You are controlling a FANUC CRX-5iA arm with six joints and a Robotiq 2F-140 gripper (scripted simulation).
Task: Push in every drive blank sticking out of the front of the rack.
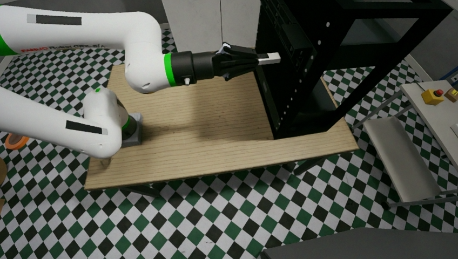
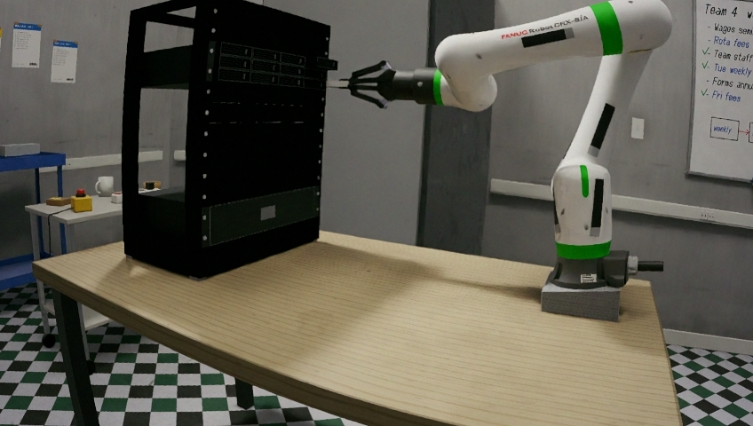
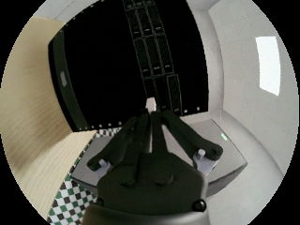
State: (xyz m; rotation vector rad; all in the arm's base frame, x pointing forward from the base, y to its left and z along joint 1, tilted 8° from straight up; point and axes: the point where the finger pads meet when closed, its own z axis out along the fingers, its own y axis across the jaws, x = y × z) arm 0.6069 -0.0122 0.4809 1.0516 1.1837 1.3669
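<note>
The black rack [image 1: 321,54] [image 2: 258,158] [image 3: 103,70] stands upright on the table. Rows of dark drive blanks [image 2: 264,64] [image 3: 152,52] fill its upper front. One drive blank [image 1: 291,35] [image 2: 327,63] [image 3: 173,93] sticks out of the top row, at the right end in the exterior view. My gripper [image 1: 269,58] [image 2: 337,82] [image 3: 152,103] is shut and empty, its pale tips pointing at the rack front. The tips are lower than that blank and very close to the rack front; contact cannot be told. The wrist view shows them before the lowest row, partly hiding it.
The wooden table [image 1: 193,154] [image 2: 396,327] carries the rack and the arm's base [image 1: 136,128] [image 2: 580,303]. A side table [image 1: 430,109] [image 2: 79,210] with a yellow button box [image 1: 432,97] [image 2: 81,203] stands behind the rack. A light grey cabinet [image 1: 205,25] is beyond the table.
</note>
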